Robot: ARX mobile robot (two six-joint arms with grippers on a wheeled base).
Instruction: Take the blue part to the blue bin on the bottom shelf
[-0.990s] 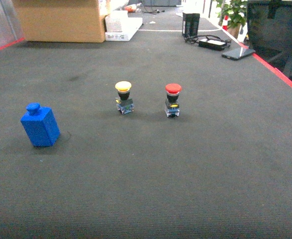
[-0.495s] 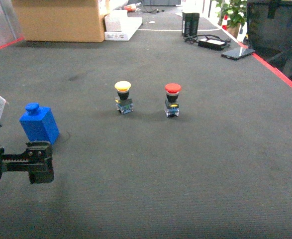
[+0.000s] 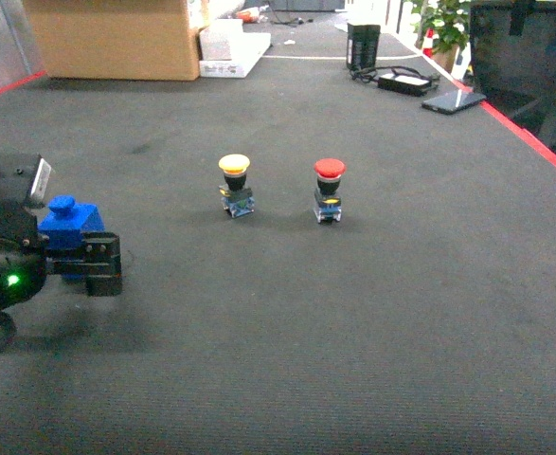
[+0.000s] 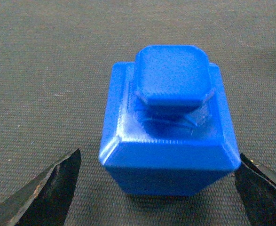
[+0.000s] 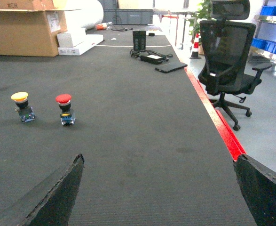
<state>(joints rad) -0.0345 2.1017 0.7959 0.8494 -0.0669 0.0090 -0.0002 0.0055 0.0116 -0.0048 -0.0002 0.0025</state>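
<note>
Forward head view, two wrist close-ups

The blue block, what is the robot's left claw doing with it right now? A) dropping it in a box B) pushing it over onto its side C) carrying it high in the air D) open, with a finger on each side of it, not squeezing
D: in the left wrist view the blue block stands upright on the mat between the open left gripper, with gaps on both sides.

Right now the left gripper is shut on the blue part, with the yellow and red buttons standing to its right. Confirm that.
Not quite. The left gripper is open: the left wrist view shows its fingertips apart, either side of the blue part, not touching it. The yellow button and red button do stand to its right.
</note>
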